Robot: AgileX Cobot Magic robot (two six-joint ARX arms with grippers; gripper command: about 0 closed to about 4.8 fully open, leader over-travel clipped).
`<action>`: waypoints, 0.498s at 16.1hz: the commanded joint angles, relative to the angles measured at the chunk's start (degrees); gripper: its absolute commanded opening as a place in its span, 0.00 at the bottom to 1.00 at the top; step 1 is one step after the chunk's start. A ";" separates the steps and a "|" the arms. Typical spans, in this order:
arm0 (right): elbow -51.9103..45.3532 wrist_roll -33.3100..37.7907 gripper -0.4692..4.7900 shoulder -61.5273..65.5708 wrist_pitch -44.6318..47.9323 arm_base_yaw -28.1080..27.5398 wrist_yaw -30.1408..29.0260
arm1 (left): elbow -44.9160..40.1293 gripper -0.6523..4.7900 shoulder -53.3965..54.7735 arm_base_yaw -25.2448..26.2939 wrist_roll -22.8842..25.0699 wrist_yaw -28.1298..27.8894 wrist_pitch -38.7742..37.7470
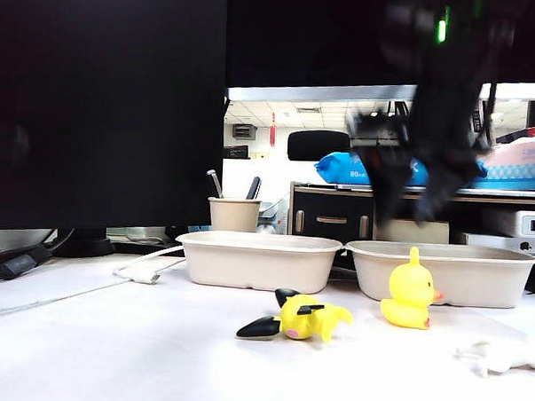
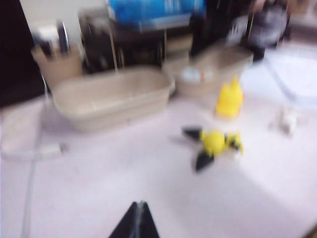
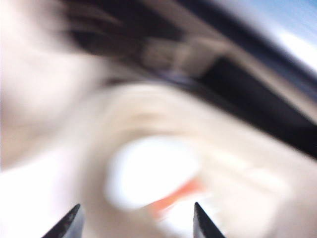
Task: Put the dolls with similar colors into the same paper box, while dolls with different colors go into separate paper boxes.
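Two beige paper boxes stand side by side, the left box and the right box. In front of them lie the yellow black-eared doll, the yellow duck and a white limp doll. My right gripper hangs blurred over the right box, open. Beyond its tips the white round doll with an orange patch lies in the box. My left gripper is shut and empty, over bare table well short of the dolls.
A beige cup with pens stands behind the left box. A white cable runs across the table on the left. A dark monitor fills the left background, and a shelf with blue packs is behind the boxes.
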 commanded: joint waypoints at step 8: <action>-0.59 -5.86 0.63 -1.64 -13.07 11.87 -16.22 | 0.04 0.11 15.45 0.02 0.00 0.07 0.50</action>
